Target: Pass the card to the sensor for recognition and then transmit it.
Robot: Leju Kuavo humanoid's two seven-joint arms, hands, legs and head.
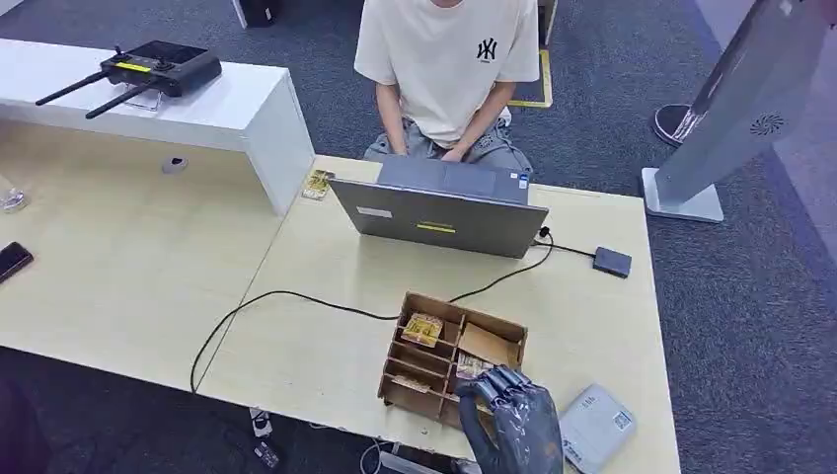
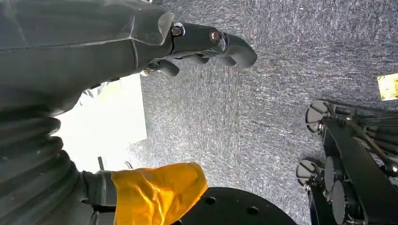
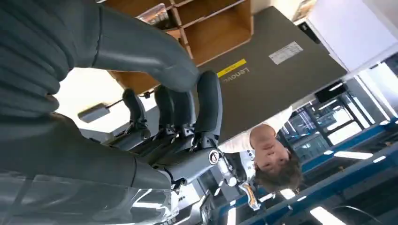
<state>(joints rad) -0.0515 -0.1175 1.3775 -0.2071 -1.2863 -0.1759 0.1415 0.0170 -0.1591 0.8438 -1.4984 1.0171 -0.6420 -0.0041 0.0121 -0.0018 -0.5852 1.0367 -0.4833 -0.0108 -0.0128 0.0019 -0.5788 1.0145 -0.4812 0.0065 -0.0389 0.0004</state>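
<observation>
Partly cut off at the near desk edge: right hand point(image 1: 513, 420), over the near right corner of the cardboard box point(image 1: 452, 357), fingers point(image 3: 208, 101) curled downward, nothing seen in them, thumb apart; hard to say whether touching the box. Inside the box's compartments: cards point(image 1: 422, 329) in a far left slot, another card point(image 1: 470, 366) just beside the right hand, half hidden by its fingers. Left hand point(image 2: 206, 44) down over grey carpet point(image 2: 263, 93), fingers bent, holding nothing. Light wooden desk point(image 1: 326, 346). Beyond the box: grey laptop point(image 1: 439, 212), a seated person point(image 1: 444, 69) behind it. Right of the box: small dark device point(image 1: 612, 262) on a cable, grey sensor unit point(image 1: 595, 427) close by the right hand.
</observation>
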